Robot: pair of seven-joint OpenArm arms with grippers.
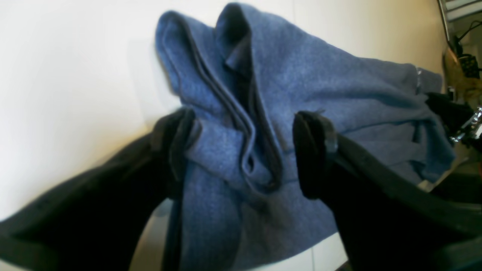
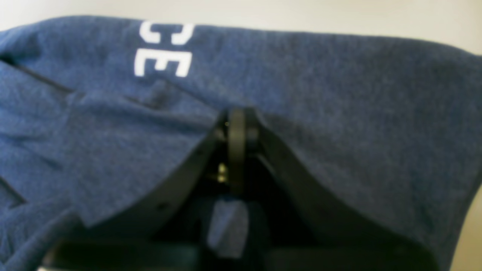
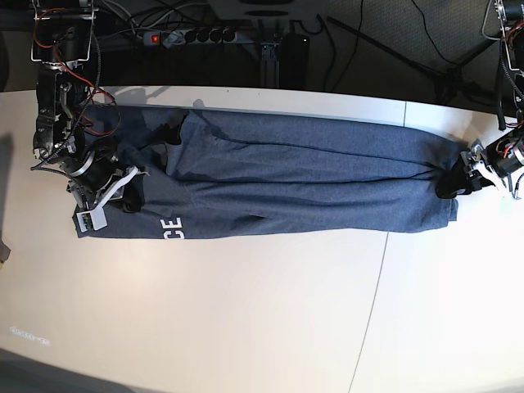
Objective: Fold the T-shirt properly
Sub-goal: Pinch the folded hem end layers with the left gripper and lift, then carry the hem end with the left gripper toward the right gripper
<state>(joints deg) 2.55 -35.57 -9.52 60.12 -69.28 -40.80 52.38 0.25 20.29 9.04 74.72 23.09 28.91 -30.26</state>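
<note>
Mid-fold: the T-shirt (image 3: 278,184) lies lengthwise on the surface (image 3: 246,311); right fingers (image 2: 236,124) pinch one end, left fingers (image 1: 180,146) gape around the bunched other end and need to close next

We see the T-shirt (image 3: 278,184) stretched long across the white surface (image 3: 246,311), white letters "CE" near its left end. Our right tool (image 3: 123,192) sits on that end; our left tool (image 3: 463,176) meets the bunched opposite end.
</note>
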